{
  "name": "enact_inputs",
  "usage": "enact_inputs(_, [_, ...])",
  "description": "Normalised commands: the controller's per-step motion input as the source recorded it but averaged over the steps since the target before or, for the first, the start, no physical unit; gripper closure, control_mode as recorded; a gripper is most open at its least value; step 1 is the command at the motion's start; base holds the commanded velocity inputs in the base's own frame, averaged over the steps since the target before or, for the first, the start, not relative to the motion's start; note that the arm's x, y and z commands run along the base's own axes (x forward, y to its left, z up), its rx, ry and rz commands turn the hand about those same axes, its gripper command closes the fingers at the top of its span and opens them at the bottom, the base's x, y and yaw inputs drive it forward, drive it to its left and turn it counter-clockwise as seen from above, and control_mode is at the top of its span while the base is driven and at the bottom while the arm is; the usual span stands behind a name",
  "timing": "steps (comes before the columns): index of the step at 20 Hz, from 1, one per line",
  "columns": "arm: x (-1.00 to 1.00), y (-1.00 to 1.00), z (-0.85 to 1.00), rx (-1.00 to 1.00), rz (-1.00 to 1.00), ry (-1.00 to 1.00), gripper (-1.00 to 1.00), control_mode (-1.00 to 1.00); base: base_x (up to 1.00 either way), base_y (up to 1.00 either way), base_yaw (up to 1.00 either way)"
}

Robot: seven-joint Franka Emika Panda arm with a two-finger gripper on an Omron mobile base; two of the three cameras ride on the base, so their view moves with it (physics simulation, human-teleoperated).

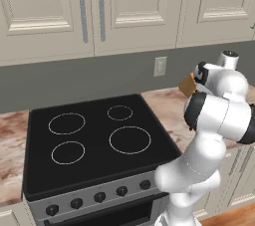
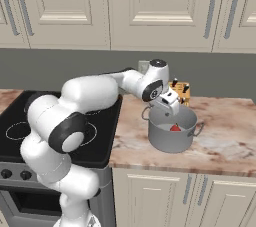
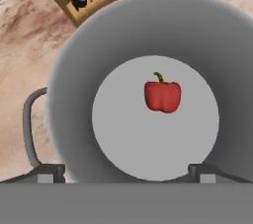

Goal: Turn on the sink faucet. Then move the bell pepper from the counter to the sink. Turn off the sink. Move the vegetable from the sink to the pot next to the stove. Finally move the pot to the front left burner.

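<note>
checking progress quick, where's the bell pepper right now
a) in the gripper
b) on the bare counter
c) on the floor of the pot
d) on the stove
c, the bell pepper lies on the floor of the pot, with the open gripper above it, holding nothing.

No legible text, labels or numbers on anything.

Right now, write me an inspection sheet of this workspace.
Surface: counter, marble-patterned, beside the stove.
Job's things: bell pepper lies on the floor of the pot; pot stands on the counter right of the stove, not on a burner.
Clutter: wooden knife block behind the pot.
Grippers: gripper open, above the pot, holding nothing.
Cables: nothing seen.
Surroundings: cream wall cabinets, wall outlet, stove knobs.
</note>
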Motion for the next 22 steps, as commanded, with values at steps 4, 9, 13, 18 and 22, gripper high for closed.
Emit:
enact_inputs(4, [-0.20, 0.54, 0.20, -0.01, 0.02, 0.00, -1.00, -1.00, 0.00, 0.00, 0.00])
enact_inputs(9, [-0.05, 0.43, 0.06, -0.01, 0.04, 0.01, -1.00, -1.00, 0.00, 0.00, 0.00])
enact_inputs(13, [0.00, 0.35, 0.01, -0.05, 0.07, 0.04, -1.00, -1.00, 0.00, 0.00, 0.00])
enact_inputs(18, [0.00, 0.21, 0.00, -0.06, 0.11, 0.03, -1.00, -1.00, 0.00, 0.00, 0.00])
enact_inputs(22, [0.00, 0.00, 0.00, -0.08, 0.11, 0.01, -1.00, -1.00, 0.00, 0.00, 0.00])
